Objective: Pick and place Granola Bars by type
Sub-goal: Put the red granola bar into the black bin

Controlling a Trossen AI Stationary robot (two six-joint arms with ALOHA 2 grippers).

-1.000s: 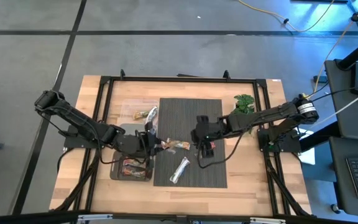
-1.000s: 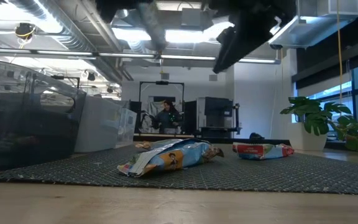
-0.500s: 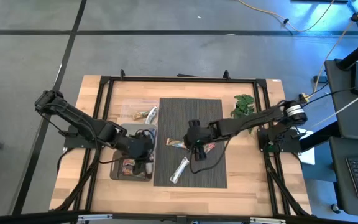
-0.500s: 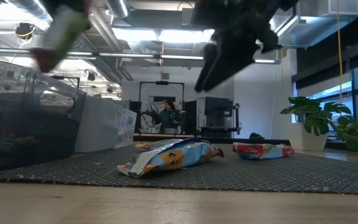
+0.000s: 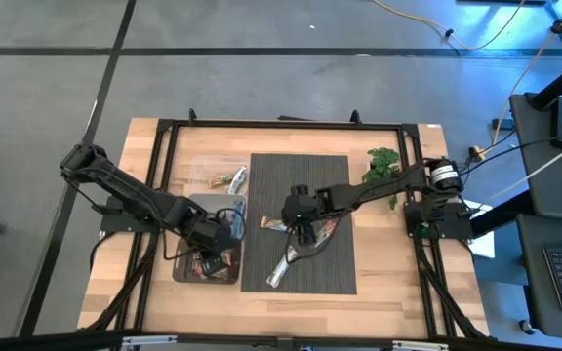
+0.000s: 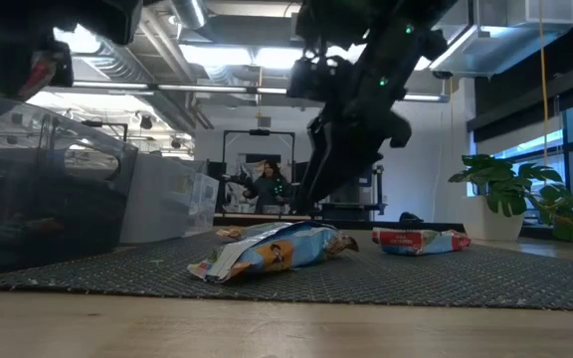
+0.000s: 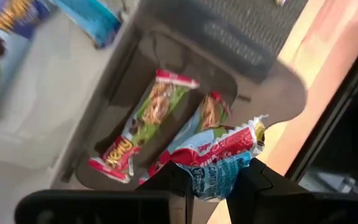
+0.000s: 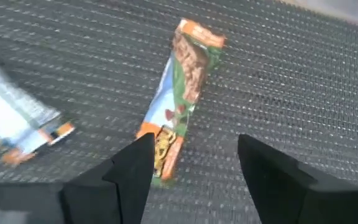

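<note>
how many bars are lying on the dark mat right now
3: a green-orange bar under the open right gripper, a silver-blue one near the mat's front edge, a red one beside the right arm. The arm may hide others.

— What have you got off the left wrist?

— Your left gripper (image 7: 207, 180) has its fingers (image 7: 166, 186) clamped on a red, white and blue bar (image 7: 219, 158), crumpled at the near end. It hangs over the dark tray (image 7: 185, 68).

— Anything in that tray?

— Two bars. You've got a red and green bar (image 7: 145, 121) lying flat along it, and a second bar (image 7: 211, 112) beside it, partly hidden behind the one you hold.

— And outside the tray?

— A pale tray (image 7: 36, 93) with a blue bar (image 7: 95, 22) and a dark blue bar (image 7: 17, 12) at the edge, then bare wooden counter (image 7: 312, 74).
</note>
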